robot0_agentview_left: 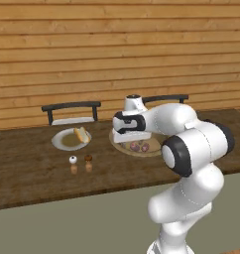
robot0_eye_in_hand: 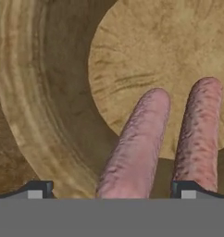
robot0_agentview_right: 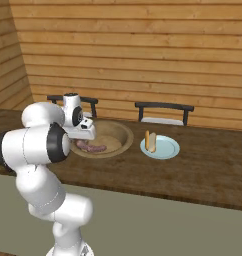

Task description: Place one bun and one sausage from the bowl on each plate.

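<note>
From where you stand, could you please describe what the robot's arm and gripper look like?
The arm is glossy white, built of rounded segments with dark bands at the joints. Its hand is a white block with a dark patch. The gripper ends in two small dark fingertips, each with a pale grey pad. No cables or markings show.

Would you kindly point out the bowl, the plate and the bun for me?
bowl (robot0_agentview_right: 124, 131): right base view, on its thick right rim.
plate (robot0_agentview_right: 168, 147): right base view, on its bare right part.
bun (robot0_agentview_right: 151, 141): right base view, on its middle.
</note>
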Tool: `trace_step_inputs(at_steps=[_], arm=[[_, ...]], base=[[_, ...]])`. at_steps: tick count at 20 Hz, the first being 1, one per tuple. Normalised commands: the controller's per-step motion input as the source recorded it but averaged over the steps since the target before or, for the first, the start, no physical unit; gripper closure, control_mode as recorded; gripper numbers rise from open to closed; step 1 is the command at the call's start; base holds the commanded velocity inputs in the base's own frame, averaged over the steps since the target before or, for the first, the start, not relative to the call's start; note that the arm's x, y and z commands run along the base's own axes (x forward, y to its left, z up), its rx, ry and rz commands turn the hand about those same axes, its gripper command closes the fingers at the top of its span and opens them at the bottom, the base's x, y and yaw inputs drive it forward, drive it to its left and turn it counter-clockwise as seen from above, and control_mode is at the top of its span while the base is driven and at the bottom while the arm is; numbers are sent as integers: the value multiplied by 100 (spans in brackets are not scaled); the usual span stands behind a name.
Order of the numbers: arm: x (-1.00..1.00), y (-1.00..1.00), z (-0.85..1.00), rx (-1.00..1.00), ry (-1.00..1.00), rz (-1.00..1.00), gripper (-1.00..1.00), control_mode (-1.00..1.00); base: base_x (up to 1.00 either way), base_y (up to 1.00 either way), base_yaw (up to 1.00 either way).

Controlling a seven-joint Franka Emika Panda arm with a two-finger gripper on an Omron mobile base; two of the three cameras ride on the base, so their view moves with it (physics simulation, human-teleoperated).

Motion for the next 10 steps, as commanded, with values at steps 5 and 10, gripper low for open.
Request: trace_step_inputs(at_steps=[5,10], arm=[[2,-13,-21,0,0,0,-100,-100],[-29,-20,-9,0,0,0,-100,-100]], base=[[0,0,0],[0,0,0]])
